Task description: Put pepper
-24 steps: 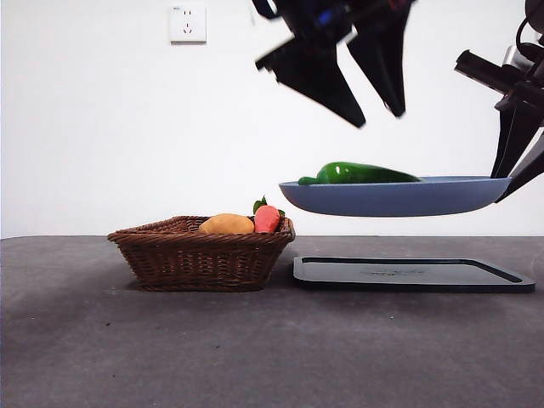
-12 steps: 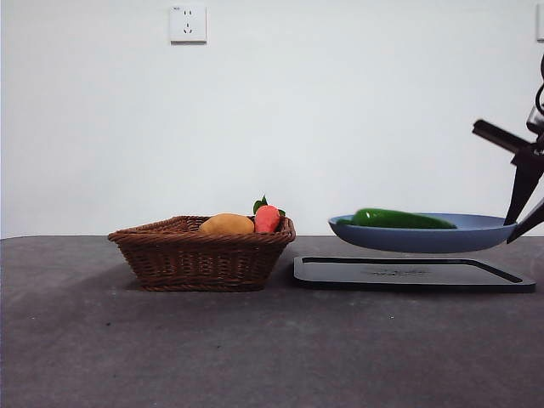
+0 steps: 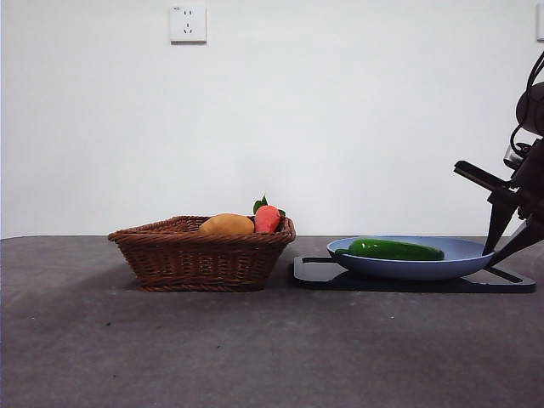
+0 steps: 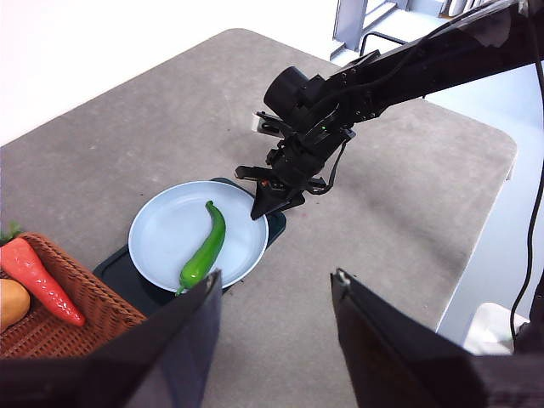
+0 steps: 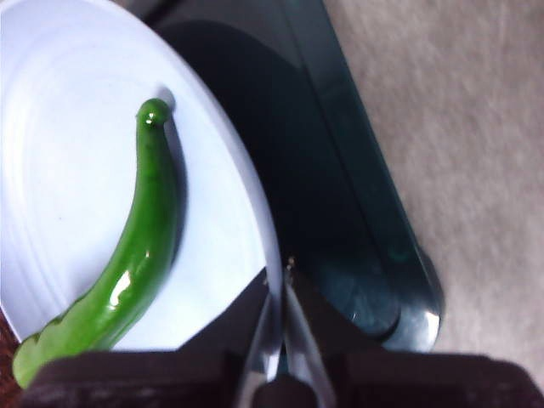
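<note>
The long dark-green pepper (image 3: 395, 249) (image 4: 204, 246) (image 5: 127, 272) lies across the blue plate (image 3: 463, 255) (image 4: 161, 238) (image 5: 68, 102). The plate is down on the black tray (image 3: 510, 285) (image 4: 115, 265) (image 5: 340, 212). My right gripper (image 3: 501, 242) (image 4: 265, 204) (image 5: 276, 289) is shut on the plate's rim, at the side away from the basket. My left gripper (image 4: 276, 289) hangs high above the table, open with nothing in it, and is out of the front view.
A brown wicker basket (image 3: 204, 255) (image 4: 76, 336) stands beside the tray. In it are a red carrot with green leaves (image 3: 267, 218) (image 4: 34, 272) and an orange-yellow oval fruit (image 3: 226, 224) (image 4: 8, 302). The grey table's edge runs beyond the right arm.
The plate with the pepper has come down from mid-air onto the tray, still held by my right gripper. The left arm has risen out of the front view.
</note>
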